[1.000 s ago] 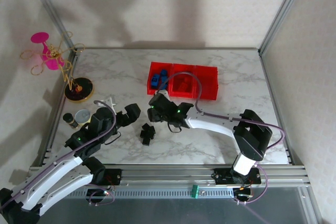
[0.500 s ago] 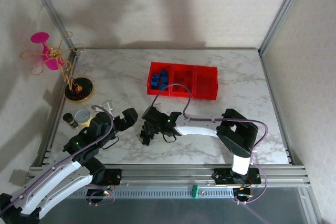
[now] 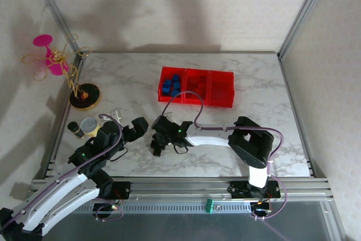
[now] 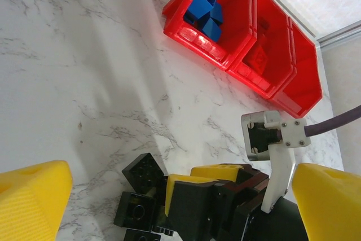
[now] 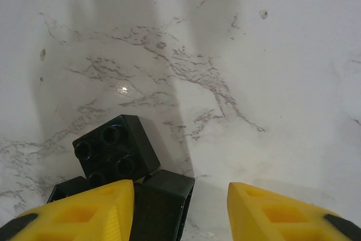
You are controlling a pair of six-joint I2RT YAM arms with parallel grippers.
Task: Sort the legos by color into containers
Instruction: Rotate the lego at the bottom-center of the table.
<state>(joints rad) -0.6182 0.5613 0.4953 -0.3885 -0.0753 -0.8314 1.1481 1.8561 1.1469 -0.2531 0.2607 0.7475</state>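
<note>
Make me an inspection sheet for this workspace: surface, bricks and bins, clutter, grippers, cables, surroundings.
Surface: marble table, no spills seen.
Job's things: blue bricks in the left end of the red bins; black bricks loose on the table.
Clutter: silver tin and gold wire stand near the left edge.
Grippers: left gripper open, beside the black bricks; right gripper open, low over them.
Cables: purple cable arches from the right gripper toward the red bins.
Surroundings: pale walls, metal frame posts.

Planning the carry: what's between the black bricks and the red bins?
Bare marble table lies between the black bricks and red bins, per the left wrist view.
</note>
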